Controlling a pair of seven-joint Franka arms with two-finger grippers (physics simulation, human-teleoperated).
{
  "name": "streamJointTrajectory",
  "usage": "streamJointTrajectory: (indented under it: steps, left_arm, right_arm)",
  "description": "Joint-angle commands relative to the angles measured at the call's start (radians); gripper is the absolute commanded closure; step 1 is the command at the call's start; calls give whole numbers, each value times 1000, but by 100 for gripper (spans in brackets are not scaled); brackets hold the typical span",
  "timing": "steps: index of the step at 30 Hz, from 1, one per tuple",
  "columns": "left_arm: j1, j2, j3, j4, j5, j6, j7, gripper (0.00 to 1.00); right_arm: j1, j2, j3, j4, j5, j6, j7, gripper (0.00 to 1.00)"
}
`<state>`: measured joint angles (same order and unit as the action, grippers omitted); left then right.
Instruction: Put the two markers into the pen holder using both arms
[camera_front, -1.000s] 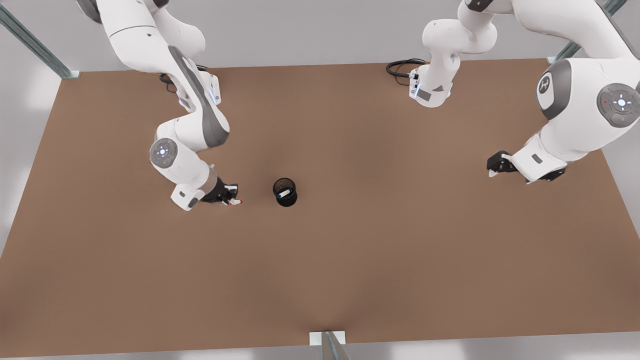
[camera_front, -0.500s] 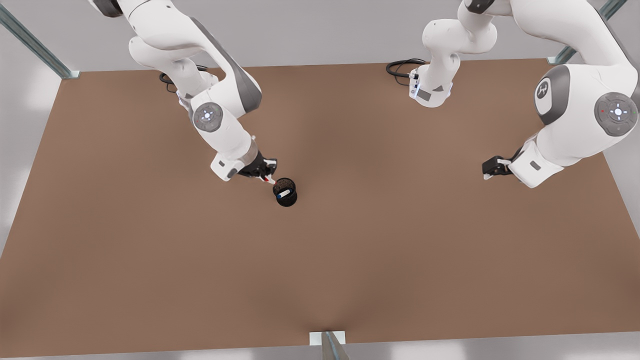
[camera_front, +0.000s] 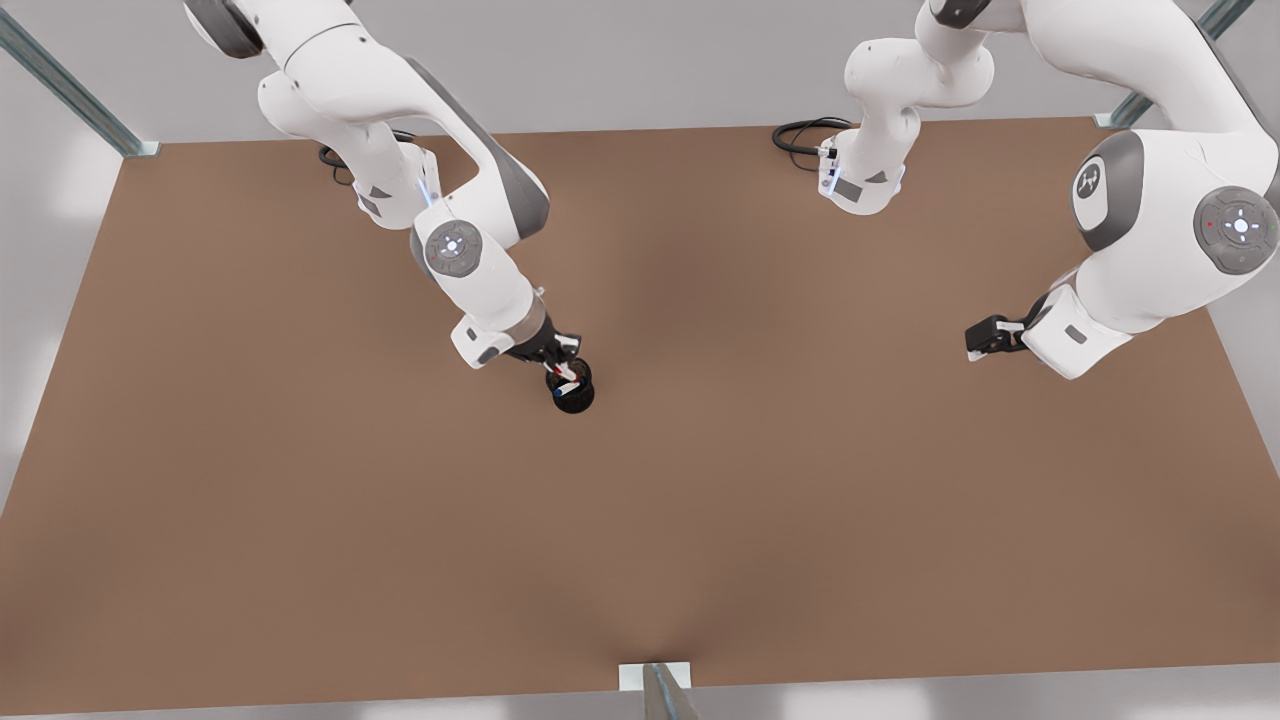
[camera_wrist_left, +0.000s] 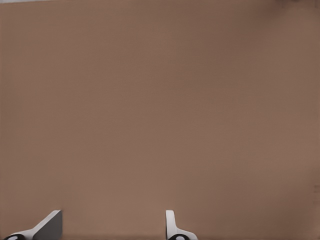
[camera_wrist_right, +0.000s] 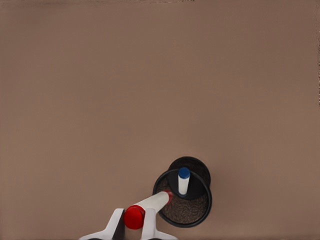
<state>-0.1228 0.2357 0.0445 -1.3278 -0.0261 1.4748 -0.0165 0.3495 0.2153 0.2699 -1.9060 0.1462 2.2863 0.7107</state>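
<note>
The black mesh pen holder (camera_front: 576, 400) (camera_wrist_right: 208, 199) stands mid-table. A blue-capped marker (camera_front: 560, 391) (camera_wrist_right: 183, 181) stands inside it. My right gripper (camera_front: 562, 362) (camera_wrist_right: 133, 223), on the arm at the front view's left, hovers over the holder's rim and is shut on the red-capped marker (camera_front: 571, 373) (camera_wrist_right: 146, 209). That marker tilts, with its lower end inside the holder's mouth. My left gripper (camera_front: 985, 337) (camera_wrist_left: 112, 227), on the arm at the front view's right, waits far off above bare table, open with nothing between its fingers.
The brown table (camera_front: 700, 500) spreads wide around the holder. Both arm bases stand at the far edge, with a black cable (camera_front: 800, 135) beside each. Metal frame posts (camera_front: 70, 90) rise at the back corners and one post (camera_front: 660, 690) at the near edge.
My right gripper carried the red marker from the front view's left of the holder to over its mouth, and the marker's lower end now dips in. The left arm barely shifted.
</note>
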Motion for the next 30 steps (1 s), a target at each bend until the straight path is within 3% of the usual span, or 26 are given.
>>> streamJointTrajectory:
  steps: [1,2,7,10,12,14,18,19,20,30]
  left_arm:
    - [-1,-1,0,-1,0,-1,-40,0]
    - [-1,1,0,-1,0,1,-40,0]
    - [-5,5,0,-1,0,1,-40,0]
    - [-9,5,0,1,-9,-1,-39,0]
    - [-6,7,0,1,-17,-1,-42,0]
    - [-9,14,0,4,-8,-1,-34,0]
    - [-18,69,-2,25,-6,1,9,0]
    - [-23,71,-2,27,-6,1,9,0]
    - [-25,73,-2,29,-6,1,9,0]
    - [-29,73,-1,32,-3,1,7,0]
  right_arm:
    - [0,-2,0,-1,-13,12,213,21]
    - [2,-1,0,-7,-63,10,213,0]
    - [2,-4,0,-7,-65,10,208,0]
    - [-17,-93,-38,-1,-80,-91,47,0]
    - [-18,-126,-116,57,-175,-229,-107,0]
    - [-20,-123,-274,185,-174,-381,-338,0]
    - [-218,-122,-308,398,-168,-654,-543,0]
    - [-189,-122,-402,426,-133,-714,-597,0]
    - [-173,-134,-436,447,-99,-732,-616,0]
    - [-173,-85,-428,453,-100,-752,-622,0]
